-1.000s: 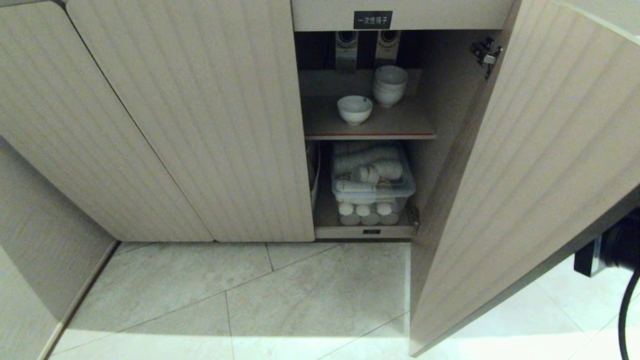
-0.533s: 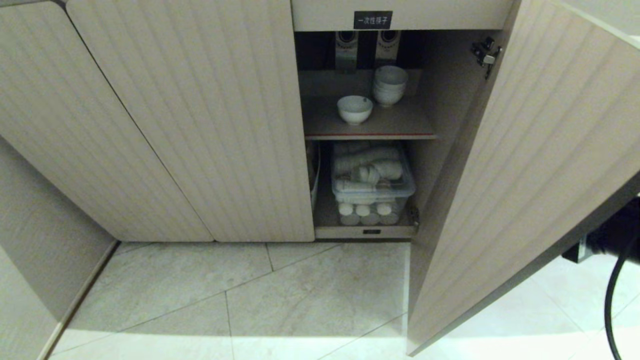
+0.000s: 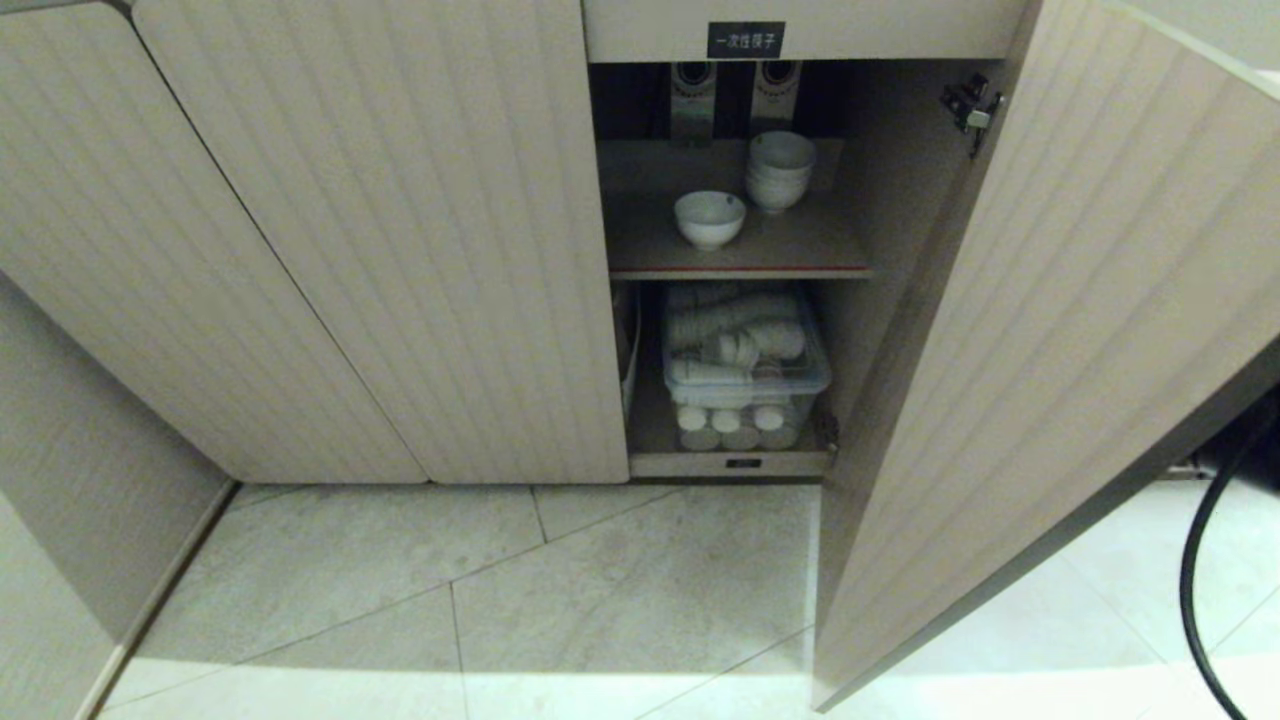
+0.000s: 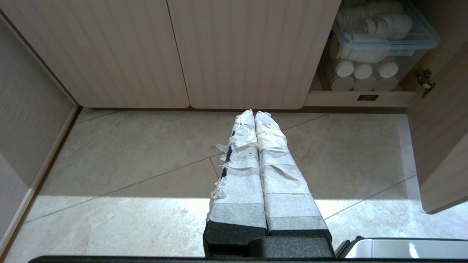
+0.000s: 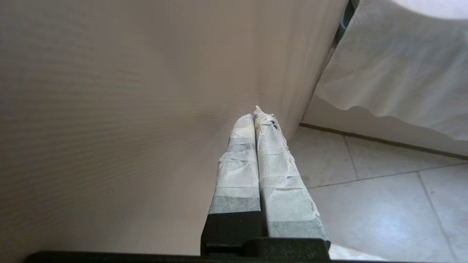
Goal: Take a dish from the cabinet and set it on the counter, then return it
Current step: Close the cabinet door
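The dish, a small white bowl, stands on the upper shelf of the open cabinet. The open door swings out to the right. My right gripper is shut and empty, its tips close against the door's outer face; in the head view the door hides it. The left gripper is shut, empty and low over the floor tiles in front of the closed doors. The counter is out of view.
A pile of white bowls stands behind the dish. A clear plastic box of white cups fills the lower shelf. A black cable loops at the right. A white cloth hangs beyond the door.
The right arm's dark end has slid from the right edge of the head view to behind the open door, leaving its cable and a bit of the dark arm showing. The dish and left gripper have not moved.
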Motion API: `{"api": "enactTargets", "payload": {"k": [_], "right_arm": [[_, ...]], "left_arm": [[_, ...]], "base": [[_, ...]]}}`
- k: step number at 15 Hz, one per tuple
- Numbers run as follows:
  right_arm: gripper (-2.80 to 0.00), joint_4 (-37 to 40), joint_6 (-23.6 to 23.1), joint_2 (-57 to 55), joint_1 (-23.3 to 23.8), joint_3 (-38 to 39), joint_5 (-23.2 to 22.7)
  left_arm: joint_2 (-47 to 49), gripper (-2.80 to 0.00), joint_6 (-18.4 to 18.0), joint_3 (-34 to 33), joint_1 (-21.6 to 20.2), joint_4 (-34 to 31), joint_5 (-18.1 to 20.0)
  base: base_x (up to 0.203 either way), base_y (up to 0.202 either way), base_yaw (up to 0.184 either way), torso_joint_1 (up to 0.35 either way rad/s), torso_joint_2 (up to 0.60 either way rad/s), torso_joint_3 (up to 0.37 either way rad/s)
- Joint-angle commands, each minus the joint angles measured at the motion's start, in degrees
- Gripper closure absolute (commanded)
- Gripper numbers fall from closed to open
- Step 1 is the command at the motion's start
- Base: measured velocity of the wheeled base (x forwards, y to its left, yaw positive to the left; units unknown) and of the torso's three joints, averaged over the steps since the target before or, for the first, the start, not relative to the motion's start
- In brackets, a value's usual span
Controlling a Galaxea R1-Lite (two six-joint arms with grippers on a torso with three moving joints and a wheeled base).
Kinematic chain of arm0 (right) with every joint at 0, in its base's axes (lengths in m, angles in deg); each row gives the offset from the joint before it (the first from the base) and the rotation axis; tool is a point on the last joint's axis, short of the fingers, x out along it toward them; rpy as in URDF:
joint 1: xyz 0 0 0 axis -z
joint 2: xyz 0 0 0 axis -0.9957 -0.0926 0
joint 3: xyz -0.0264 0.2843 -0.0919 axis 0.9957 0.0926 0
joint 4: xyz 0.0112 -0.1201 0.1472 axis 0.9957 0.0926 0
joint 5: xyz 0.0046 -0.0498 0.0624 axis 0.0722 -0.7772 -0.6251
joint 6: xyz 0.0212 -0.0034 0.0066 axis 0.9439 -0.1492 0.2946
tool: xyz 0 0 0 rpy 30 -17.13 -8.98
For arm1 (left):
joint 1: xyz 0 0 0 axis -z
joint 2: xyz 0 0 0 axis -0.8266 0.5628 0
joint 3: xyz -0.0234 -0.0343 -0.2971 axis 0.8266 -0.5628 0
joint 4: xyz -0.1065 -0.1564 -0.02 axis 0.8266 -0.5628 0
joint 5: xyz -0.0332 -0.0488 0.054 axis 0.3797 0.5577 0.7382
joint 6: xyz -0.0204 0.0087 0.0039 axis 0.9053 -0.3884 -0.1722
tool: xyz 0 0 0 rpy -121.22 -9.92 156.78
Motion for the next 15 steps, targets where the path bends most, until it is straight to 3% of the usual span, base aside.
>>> {"api": "enactTargets", "payload": {"k": [1, 8, 12, 15], "right_arm": [[0.00, -0.15, 1.72, -0.93, -0.32, -1.30, 0.66], [0.00, -0.24, 10.55, -3.49, -8.64, -5.48, 11.64], [0.00, -0.24, 12.94, -4.61, -10.34, -7.62, 13.97], [0.00, -0.16, 15.80, -6.11, -11.90, -10.40, 18.47]], "left_arm": [[-0.02, 0.00, 0.03, 0.00, 0.00, 0.02, 0.00], [-0.02, 0.00, 0.03, 0.00, 0.00, 0.02, 0.00], [-0.02, 0.00, 0.03, 0.00, 0.00, 0.02, 0.00], [-0.02, 0.00, 0.03, 0.00, 0.00, 0.02, 0.00]], "base": [[0.000, 0.000, 0.000, 0.000, 0.00, 0.000], [0.000, 0.000, 0.000, 0.000, 0.00, 0.000], [0.000, 0.000, 0.000, 0.000, 0.00, 0.000], [0.000, 0.000, 0.000, 0.000, 0.00, 0.000]]}}
